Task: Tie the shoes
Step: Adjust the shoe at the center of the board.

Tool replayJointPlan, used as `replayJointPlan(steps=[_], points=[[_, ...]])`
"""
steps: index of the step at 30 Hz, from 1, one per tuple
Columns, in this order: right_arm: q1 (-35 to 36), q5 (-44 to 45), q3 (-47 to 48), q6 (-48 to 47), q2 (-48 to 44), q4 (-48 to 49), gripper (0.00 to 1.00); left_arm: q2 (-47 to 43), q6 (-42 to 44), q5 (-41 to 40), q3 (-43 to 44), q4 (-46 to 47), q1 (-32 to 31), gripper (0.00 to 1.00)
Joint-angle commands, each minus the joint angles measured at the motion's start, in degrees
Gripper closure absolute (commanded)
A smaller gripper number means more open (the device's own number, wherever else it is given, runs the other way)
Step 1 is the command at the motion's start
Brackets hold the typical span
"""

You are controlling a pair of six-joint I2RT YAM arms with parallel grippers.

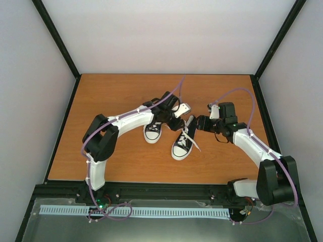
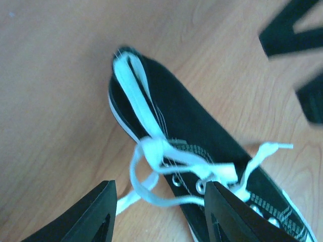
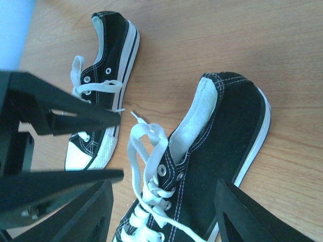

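The right black canvas sneaker (image 1: 182,144) and left black canvas sneaker (image 1: 152,132) are lying side by side on the brown wooden tabletop (image 1: 111,96), neither bowed. The white laces (image 2: 151,151) are crossing only loosely; tying is remaining. The left fingers (image 2: 93,217) and right fingers (image 3: 247,217) are standing open, empty. Blur is hiding any knot.

Orange-brown wood tabletop (image 1: 126,166) — 3 plain white walls (image 1: 166,35), black corner posts (image 1: 55,35), even diffuse light.

On the bench (image 1: 116,96), the left shoe (image 1: 152,132) lies just beside the right shoe (image 1: 182,143), slightly behind it, both toes nearward. The right shoe's laces (image 2: 154,148) trail onto the bench.
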Motion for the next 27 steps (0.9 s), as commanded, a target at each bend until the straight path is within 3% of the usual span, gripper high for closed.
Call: replayJointPlan(steps=[1,9,27], points=[[0.0,1.9,-1.7,4.7,1.6,5.9,0.44,-3.5,9.9,2.9,-4.8,4.2,-0.2,0.49],[0.1,1.2,-1.0,4.3,4.5,7.4,0.51,-5.6,0.6,8.9,-8.8,15.7,3.2,0.49],[0.2,-3.2,1.8,2.8,8.4,7.9,0.62,-2.4,-0.4,9.3,-11.3,21.6,2.2,0.58]])
